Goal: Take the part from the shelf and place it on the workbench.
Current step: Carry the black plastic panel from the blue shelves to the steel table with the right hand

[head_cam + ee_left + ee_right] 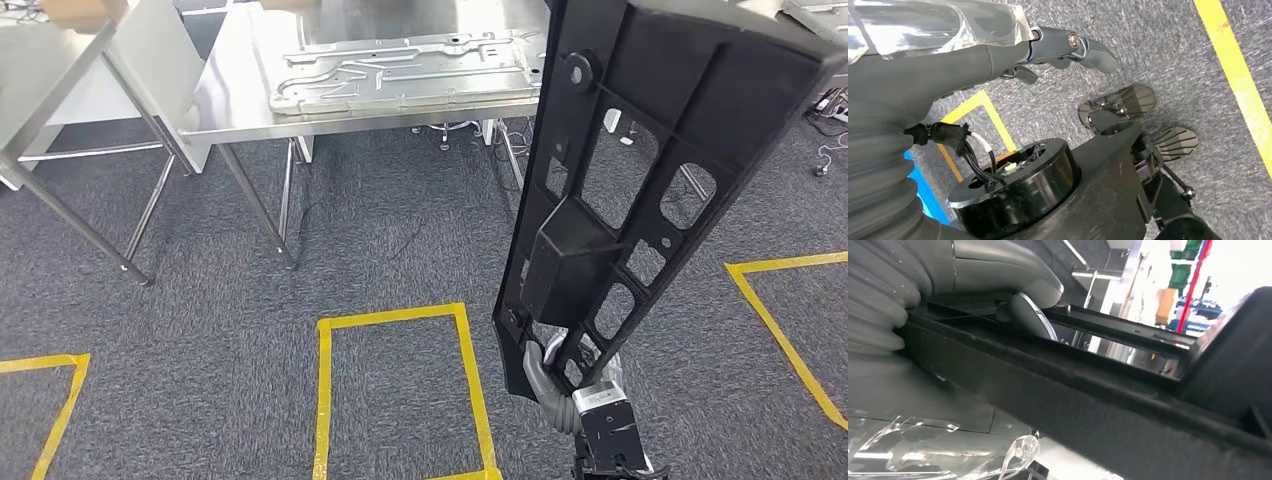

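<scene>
right hand (548, 372): grips the black part (640, 180) at its lower end; in the right wrist view the grey thumb (1030, 315) lies over the part's rim (1073, 385)
part: long black plastic frame with cut-outs and a boxy block near the middle, held upright and tilted, top end leaning right, in the air above the carpet (400, 230)
left hand (1058, 47): hangs over the carpet, holds nothing, fingers loosely extended and slightly apart
workbench (240, 90): steel table ahead, well apart from the part; a flat grey metal panel (400, 70) lies on it
second steel table (40, 60): at left, beside the workbench
floor: yellow tape rectangle (400, 390) just left of the right arm
</scene>
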